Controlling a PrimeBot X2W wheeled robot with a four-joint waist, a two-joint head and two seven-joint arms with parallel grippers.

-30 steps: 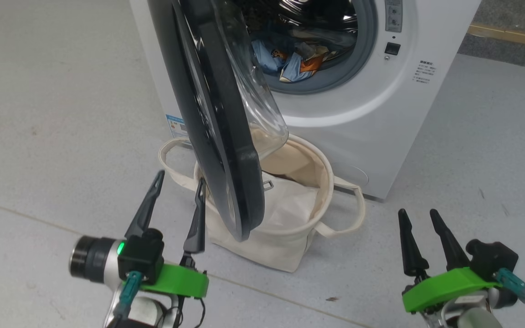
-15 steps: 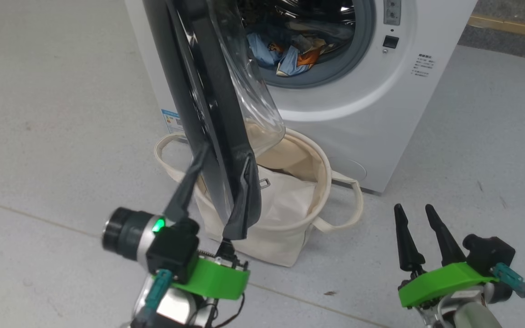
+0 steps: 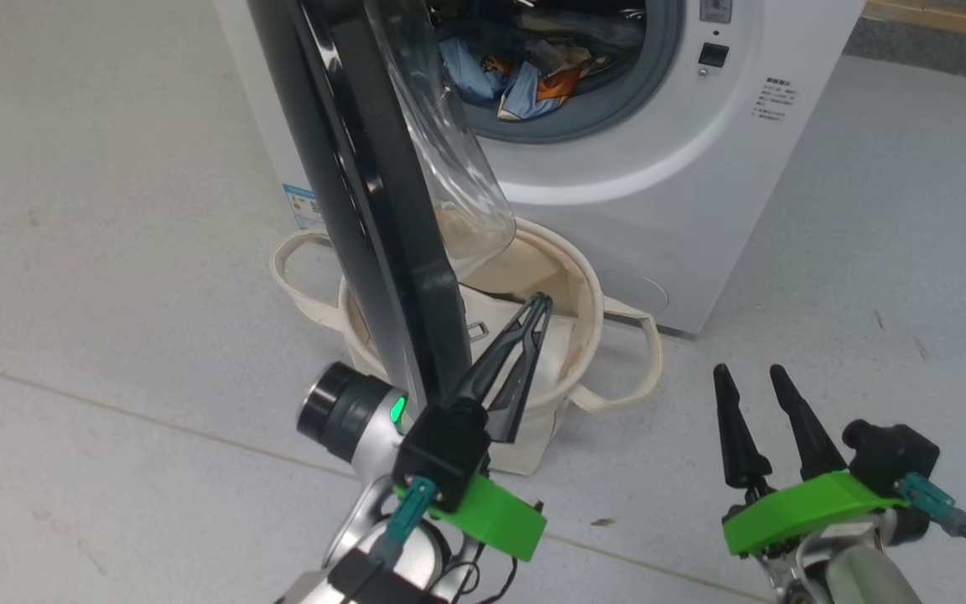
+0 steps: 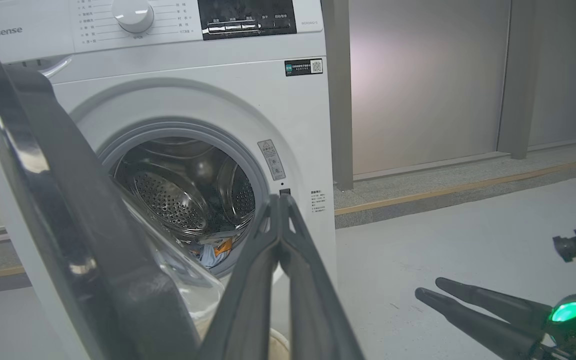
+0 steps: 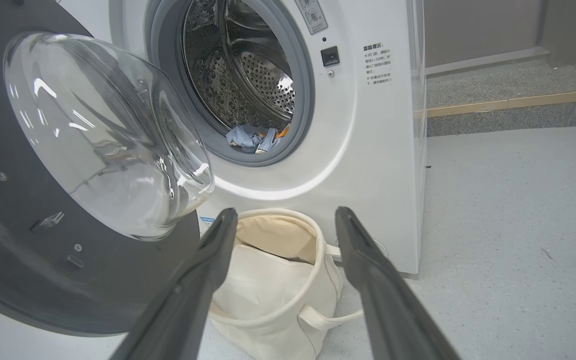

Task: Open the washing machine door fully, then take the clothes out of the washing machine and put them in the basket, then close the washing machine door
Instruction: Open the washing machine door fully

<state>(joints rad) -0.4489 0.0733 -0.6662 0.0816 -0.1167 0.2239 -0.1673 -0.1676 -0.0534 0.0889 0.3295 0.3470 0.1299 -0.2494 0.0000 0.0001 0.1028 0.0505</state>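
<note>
Left end effector pinched together on nothing, still moving just inside the washing machine door

Looks like step one, not finished: door only partway out from the washing machine, edge-on in the head view, hanging over the basket on the floor at the machine's foot. Clothes down in the drum, untouched. Next up, probably: lean those closed fingers on the door's inner face and shove it toward the robot's left till fully swung, minding the basket rim. Versus a second back: was spread wide, sitting left of the door's lower edge, then straddling it; now snapped shut over on the glass side. Right end effector spread apart, held up well above the floor, same as before.
</note>
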